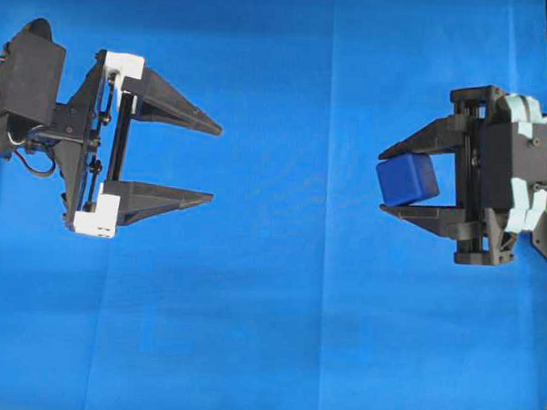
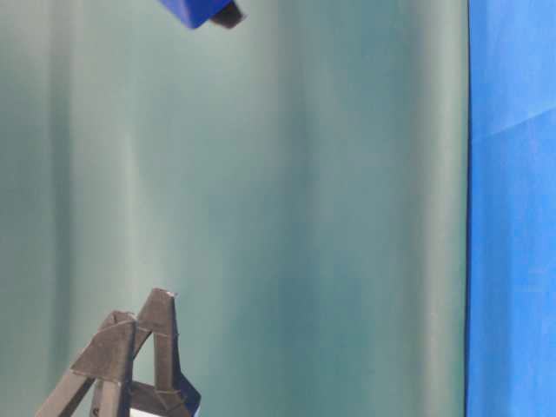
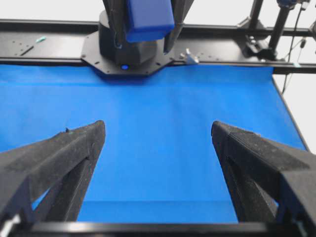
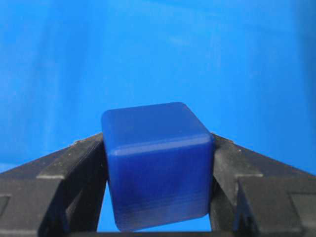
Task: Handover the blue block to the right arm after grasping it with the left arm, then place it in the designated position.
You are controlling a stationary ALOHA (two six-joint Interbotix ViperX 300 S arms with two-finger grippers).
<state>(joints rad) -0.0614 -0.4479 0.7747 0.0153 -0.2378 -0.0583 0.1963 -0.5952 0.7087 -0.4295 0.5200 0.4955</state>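
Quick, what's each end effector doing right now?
Left end effector: open, empty.
Right end effector: closed on the blue block.

In the table-level view, the blue block [image 2: 193,10] is cut off by the top edge, with only its lower corner showing beside a dark finger tip. The left gripper [image 2: 130,360] is cropped at the bottom edge of that view. From the left wrist view, the top edge cuts through the block and the right arm [image 3: 133,47] holding it. In the overhead view, the right arm's body runs off the right edge. The block's lower face ends just above the bottom edge in the right wrist view.
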